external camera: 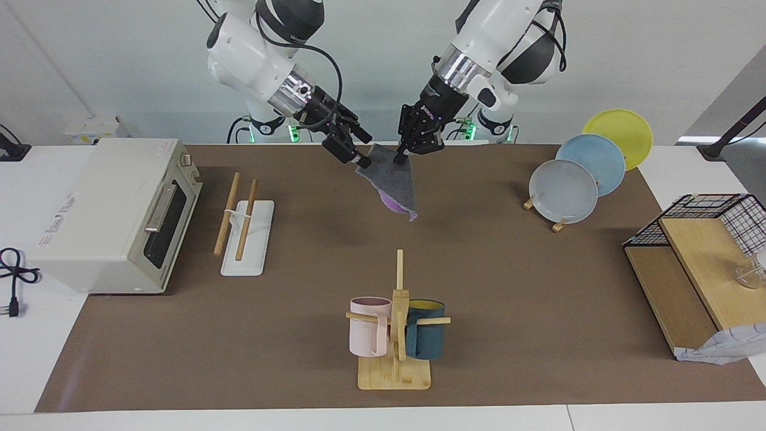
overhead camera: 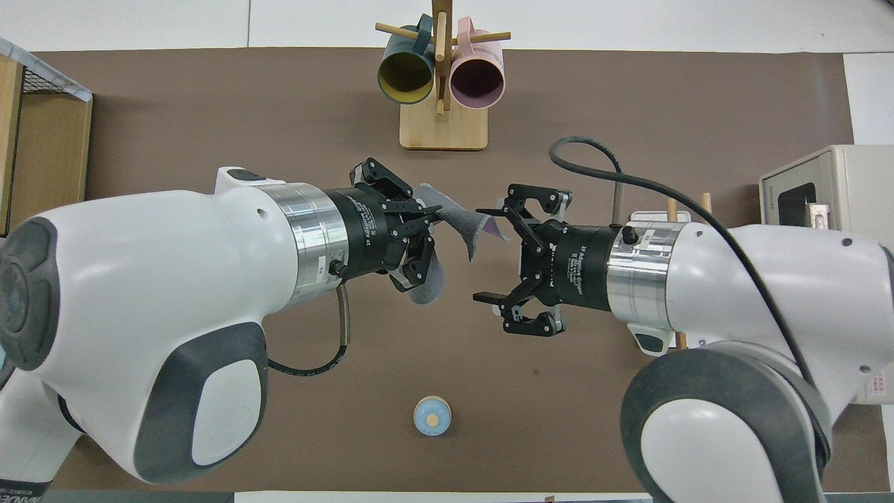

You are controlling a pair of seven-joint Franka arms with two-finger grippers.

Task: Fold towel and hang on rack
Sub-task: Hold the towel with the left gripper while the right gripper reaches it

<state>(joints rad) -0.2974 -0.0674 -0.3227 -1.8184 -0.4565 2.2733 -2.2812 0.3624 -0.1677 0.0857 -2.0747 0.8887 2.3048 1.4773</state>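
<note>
Bare brown mat between hanging towel and rack; mug tree well apart.

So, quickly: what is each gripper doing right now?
Left gripper: closed, holding the towel.
Right gripper: open, beside the towel.

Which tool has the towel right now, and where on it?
The left tool is shut on the towel at an upper corner, so it hangs grey face out over the table. The right tool is open beside the other corner, not gripping.
</note>
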